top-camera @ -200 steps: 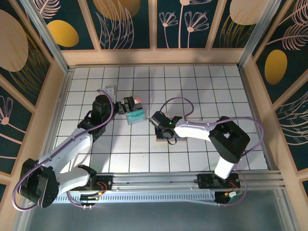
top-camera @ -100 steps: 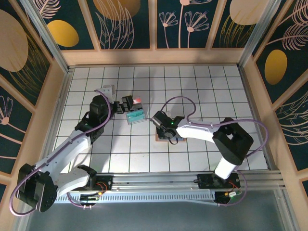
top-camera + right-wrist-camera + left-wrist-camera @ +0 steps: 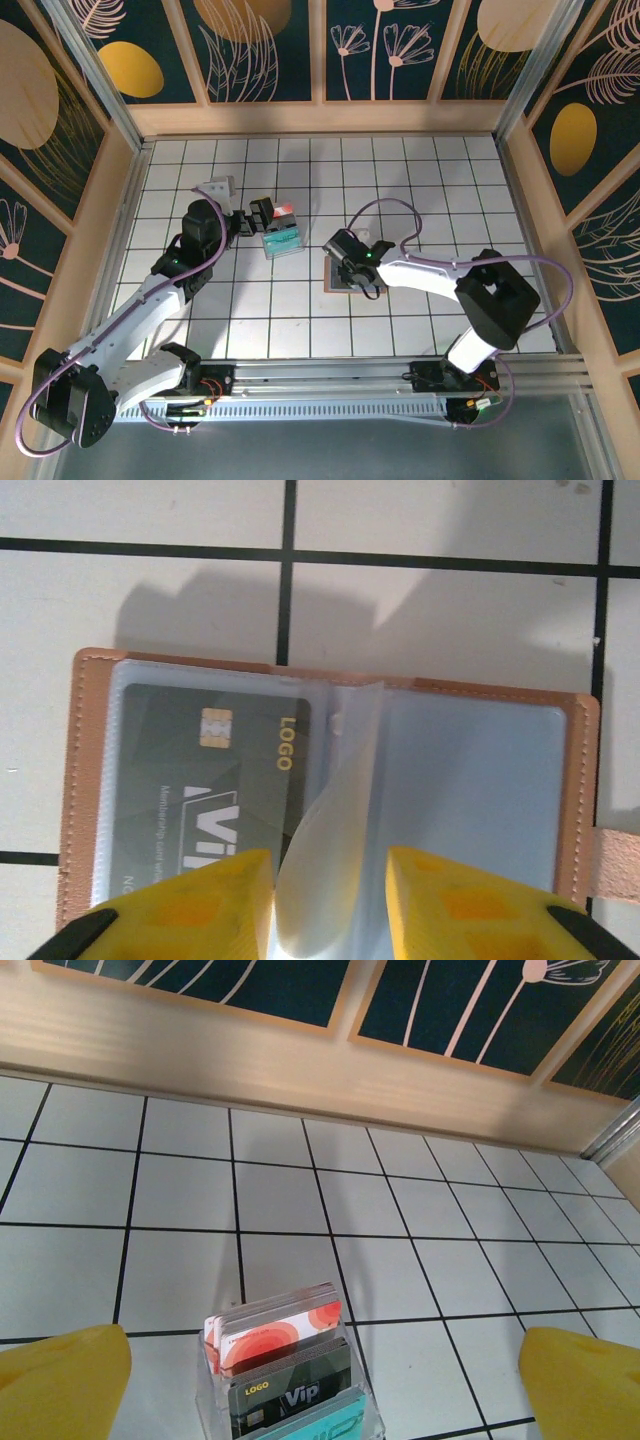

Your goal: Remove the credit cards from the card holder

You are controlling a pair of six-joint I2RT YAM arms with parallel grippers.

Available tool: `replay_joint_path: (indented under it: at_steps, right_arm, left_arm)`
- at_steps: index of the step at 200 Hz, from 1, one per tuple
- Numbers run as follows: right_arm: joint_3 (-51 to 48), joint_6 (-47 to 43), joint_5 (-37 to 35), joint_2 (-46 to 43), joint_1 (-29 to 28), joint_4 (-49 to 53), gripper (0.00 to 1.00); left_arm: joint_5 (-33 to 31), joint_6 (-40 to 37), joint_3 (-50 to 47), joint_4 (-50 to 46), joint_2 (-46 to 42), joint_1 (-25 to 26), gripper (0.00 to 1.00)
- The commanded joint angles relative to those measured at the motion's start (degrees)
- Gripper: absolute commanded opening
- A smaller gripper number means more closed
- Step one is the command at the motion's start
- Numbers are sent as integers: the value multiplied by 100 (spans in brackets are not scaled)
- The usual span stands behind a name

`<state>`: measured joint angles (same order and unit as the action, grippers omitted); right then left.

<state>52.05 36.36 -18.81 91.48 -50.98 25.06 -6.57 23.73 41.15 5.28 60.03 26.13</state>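
The right tool (image 3: 328, 885) held its yellow fingertips (image 3: 200, 900) partly apart on either side of a raised clear plastic leaf (image 3: 335, 800) of the open blue-grey, tan-bordered card holder (image 3: 470, 780). The holder lay flat near the middle of the white tiled surface (image 3: 420, 180), with a dark grey credit card (image 3: 190, 780) in one pocket. Further left, the left tool (image 3: 263, 217) stood wide open by a small clear box of cards (image 3: 365, 1422).

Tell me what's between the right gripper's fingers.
In the right wrist view, a clear plastic sleeve of the open card holder curls up between the right gripper fingers.
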Motion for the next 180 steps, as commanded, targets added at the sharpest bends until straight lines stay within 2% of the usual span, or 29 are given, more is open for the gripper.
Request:
replay_joint_path:
  at_steps: [1,58,80,117,163,180]
  right_arm:
    - [-151,168,-290,-252,73,229,37]
    - [-544,179,-223,-613,390,82,41]
    - [-722,195,-149,-732,517,0,41]
    - [-967,180,-9,-982,747,-91,41]
    - [-1328,137,314,-1590,1278,-209,39]
    - [-1438,118,510,-1889,1484,-278,38]
  left_arm:
    - [-73,-117,167,-71,-79,-38,99]
    - [-128,-86,88,-176,-122,-29,99]
    - [-245,-34,13,-202,-193,121,99]
    - [-1359,-17,158,-741,49,1052,99]
    - [-2209,303,284,-1149,780,2182,99]
    - [-2332,418,357,-1195,1185,2500,99]
